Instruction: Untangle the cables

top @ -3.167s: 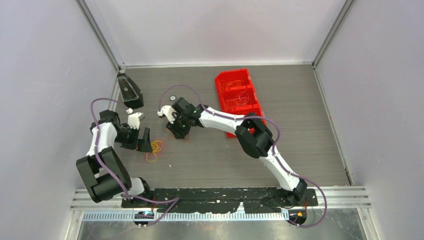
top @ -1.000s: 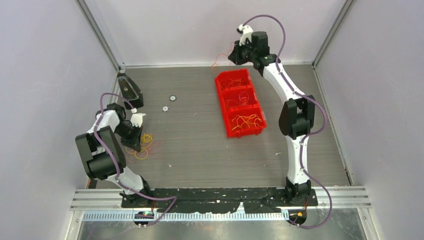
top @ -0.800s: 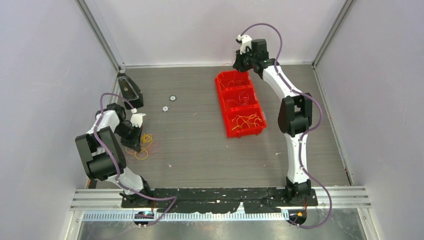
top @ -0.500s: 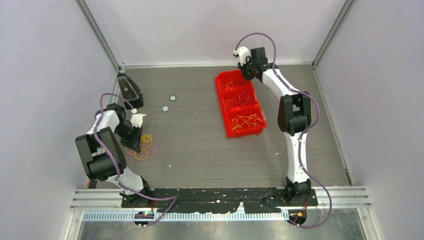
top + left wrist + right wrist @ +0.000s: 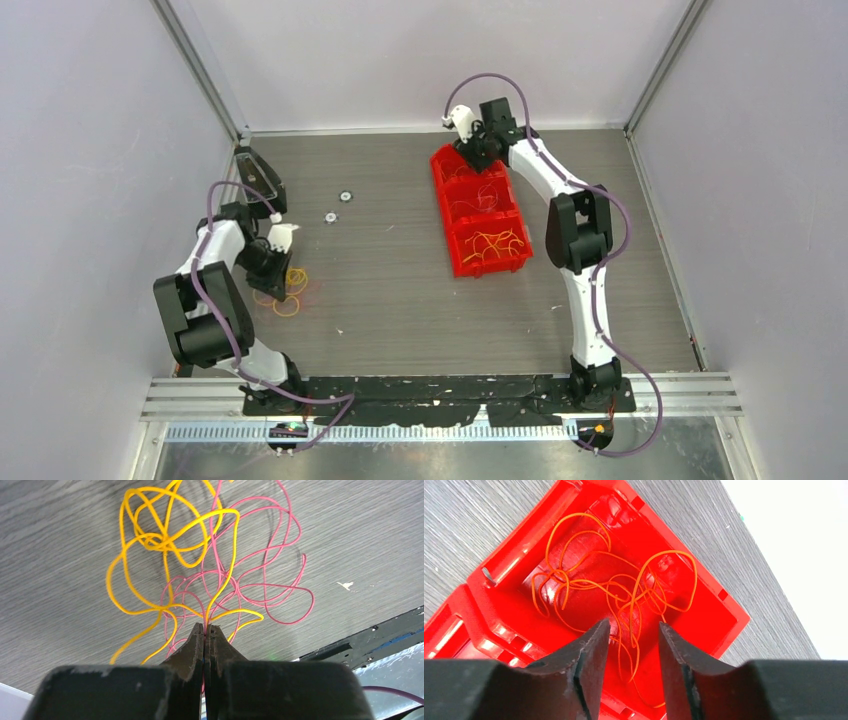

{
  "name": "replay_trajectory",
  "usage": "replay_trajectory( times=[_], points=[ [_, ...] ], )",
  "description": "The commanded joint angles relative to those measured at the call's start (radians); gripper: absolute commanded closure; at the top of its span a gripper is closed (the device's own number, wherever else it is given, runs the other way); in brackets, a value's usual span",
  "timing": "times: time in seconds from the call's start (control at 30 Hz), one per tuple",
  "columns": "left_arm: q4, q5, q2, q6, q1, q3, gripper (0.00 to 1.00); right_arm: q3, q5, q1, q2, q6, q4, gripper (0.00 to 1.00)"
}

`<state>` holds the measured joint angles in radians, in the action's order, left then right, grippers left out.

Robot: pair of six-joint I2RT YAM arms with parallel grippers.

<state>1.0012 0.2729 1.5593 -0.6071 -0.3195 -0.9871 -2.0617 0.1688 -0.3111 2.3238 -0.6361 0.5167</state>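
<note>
At the far end of the desk [image 5: 400, 300], the right claw [image 5: 631, 625] now hangs over the farthest compartment of the red bin [image 5: 519, 534]. A second ago it was higher, back by the wall, with an orange cable dangling beneath it. That orange cable [image 5: 584, 582] now lies coiled in the compartment. The claw's fingers stand moderately apart, and a loop or two passes between them, gripped by neither as far as we can tell. We take this to mean one strand has been freed and sorted, leaving two colours to part.

Over on the left, the left claw [image 5: 205, 628] is pinched fully shut on the tangle [image 5: 209, 605], low against the desk. A yellow cable [image 5: 155, 542] and a pink cable [image 5: 265, 586] both run into its fingertips. Their loops spread out ahead of the claw, crossing one another. This arm has barely shifted in the last second. We judge it is anchoring the tangle.
</note>
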Motion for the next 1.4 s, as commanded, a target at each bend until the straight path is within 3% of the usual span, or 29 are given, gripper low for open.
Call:
replay_trajectory(
  times=[0.0,0.13,0.3,0.53,0.63,0.83,0.87,0.93,1.03,1.13,1.23,1.37],
  points=[
    [-0.005,0.047,-0.032,0.008,0.025,-0.02,1.0,-0.049,0.019,0.0,-0.067,0.055,0.018,0.48],
    [-0.009,0.082,-0.025,0.022,0.046,-0.034,1.0,-0.036,0.039,0.002,-0.126,0.083,0.023,0.41],
    [-0.024,0.12,-0.01,0.062,0.1,-0.063,1.0,-0.031,0.083,0.018,-0.213,0.162,0.055,0.18],
    [-0.07,0.318,0.035,0.279,0.238,-0.171,1.0,0.093,0.339,0.038,-0.371,0.379,0.101,0.02],
    [-0.116,0.409,0.007,0.357,0.289,-0.177,1.0,0.212,0.445,0.019,-0.442,0.455,0.064,0.02],
    [-0.252,0.507,-0.115,0.487,0.31,-0.065,1.0,0.345,0.579,-0.08,-0.485,0.533,0.038,0.12],
    [-0.284,0.499,-0.131,0.527,0.309,-0.036,0.97,0.358,0.581,-0.112,-0.485,0.536,0.034,0.13],
    [-0.294,0.47,-0.146,0.551,0.31,-0.003,0.75,0.391,0.575,-0.159,-0.485,0.527,0.023,0.13],
    [-0.24,0.396,-0.181,0.48,0.305,0.001,0.51,0.409,0.548,-0.215,-0.473,0.503,0.017,0.14],
    [-0.244,0.37,-0.261,0.457,0.244,0.034,0.35,0.398,0.506,-0.277,-0.449,0.481,0.015,0.18],
    [-0.238,0.376,-0.301,0.462,0.163,0.06,0.31,0.377,0.485,-0.328,-0.421,0.466,0.028,0.22],
    [-0.189,0.42,-0.274,0.461,0.121,0.062,0.32,0.39,0.453,-0.402,-0.394,0.481,0.017,0.23]
  ],
)
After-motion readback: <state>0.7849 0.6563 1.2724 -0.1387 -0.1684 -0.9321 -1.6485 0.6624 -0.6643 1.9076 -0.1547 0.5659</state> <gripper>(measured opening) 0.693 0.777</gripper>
